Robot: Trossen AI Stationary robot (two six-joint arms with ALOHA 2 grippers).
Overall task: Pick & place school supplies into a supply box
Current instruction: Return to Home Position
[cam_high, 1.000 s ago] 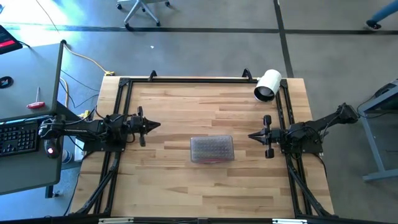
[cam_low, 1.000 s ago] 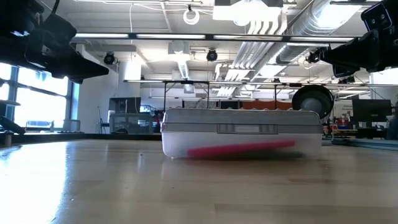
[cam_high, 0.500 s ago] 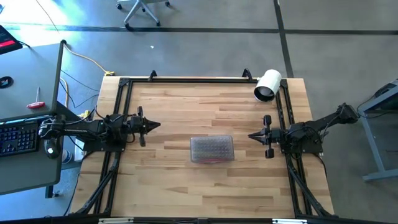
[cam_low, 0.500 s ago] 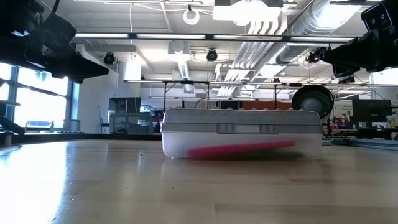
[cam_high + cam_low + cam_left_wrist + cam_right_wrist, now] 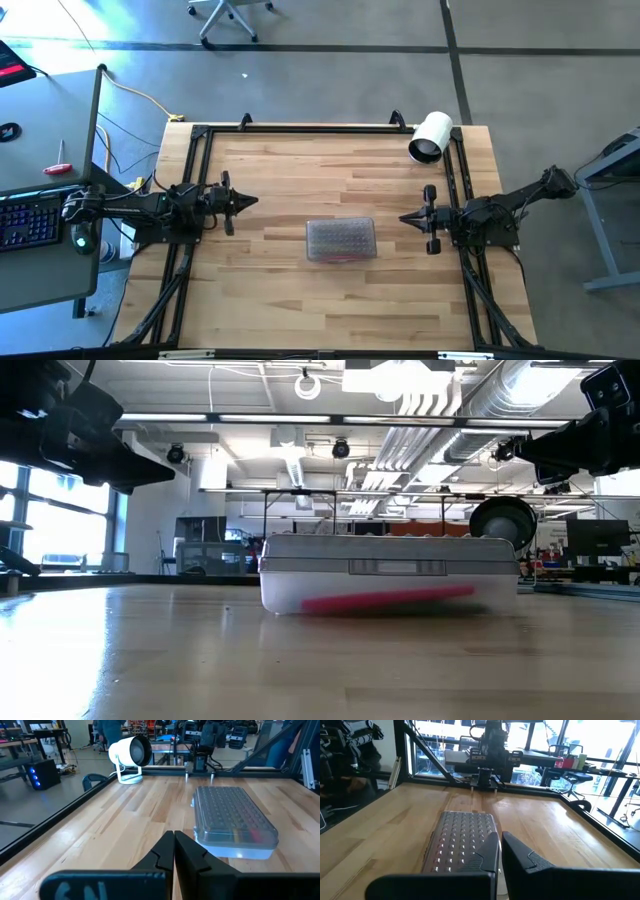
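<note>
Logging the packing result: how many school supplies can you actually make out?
1: a pink pen-like item lying low inside the closed supply box, mid-table. The ribbed lid may hide others.

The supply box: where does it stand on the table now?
In the high view the supply box lies closed between the left gripper and the right gripper, touching neither.

A grey concrete floor (image 5: 330,80) crossed by dark seams fills the high view, with a grey desk (image 5: 45,130) bearing a keyboard (image 5: 28,222) at the left and the wheeled base of an office chair (image 5: 226,14) at the far side. Seen level, the room is an open workshop under a white ceiling with exposed ducts (image 5: 450,405) and strip lights (image 5: 250,417). Bright windows (image 5: 60,530) stand at the left.
</note>
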